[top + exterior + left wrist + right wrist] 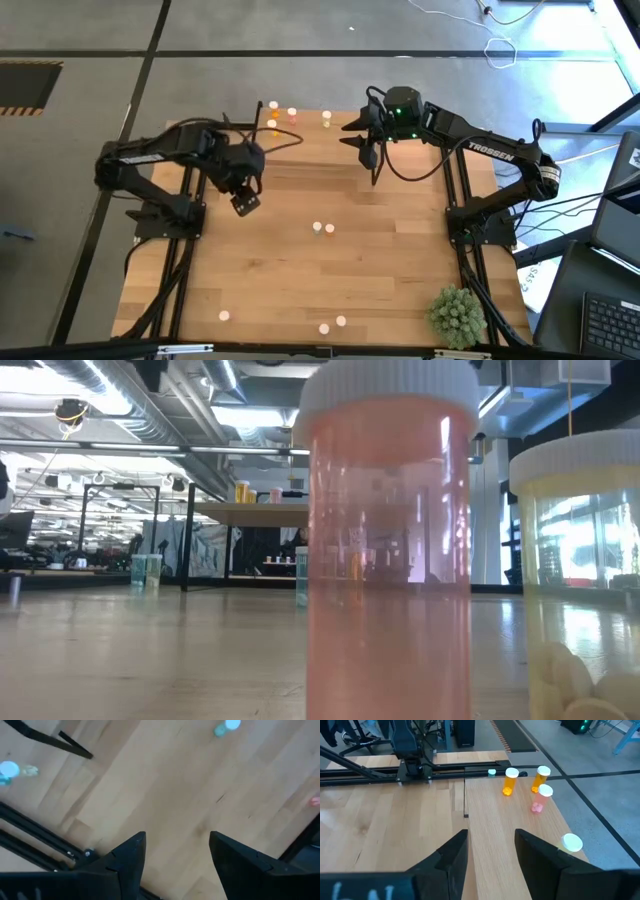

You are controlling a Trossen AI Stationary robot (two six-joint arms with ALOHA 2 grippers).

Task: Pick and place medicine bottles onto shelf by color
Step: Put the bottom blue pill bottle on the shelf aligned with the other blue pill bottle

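While the high view takes in the whole light-wood worktop (330, 270), it alone shows both dark arms at once: the left gripper (244, 204) hangs over the left-middle of the boards, the right gripper (367, 152) near the far edge, over the shelf (305, 128). Tiny white-capped medicine bottles (322, 228) stand scattered mid-worktop and along the near edge, and a spiky green plant ball (457, 313) sits at the near right corner.

At board level, the low view fills with one translucent red-pink bottle (388, 560), smooth-walled under a ribbed white cap, and a pale yellow bottle (580, 570) holding rounded pills; the shelf stands far behind on thin black legs.

From the left wrist, blunt black fingers (131, 855) stand spread over bare planks, holding nothing.

From the right wrist, its fingers (452, 852) are likewise spread and empty; beyond them two orange bottles (511, 781) and a pink one (541, 799) stand on the shelf board.
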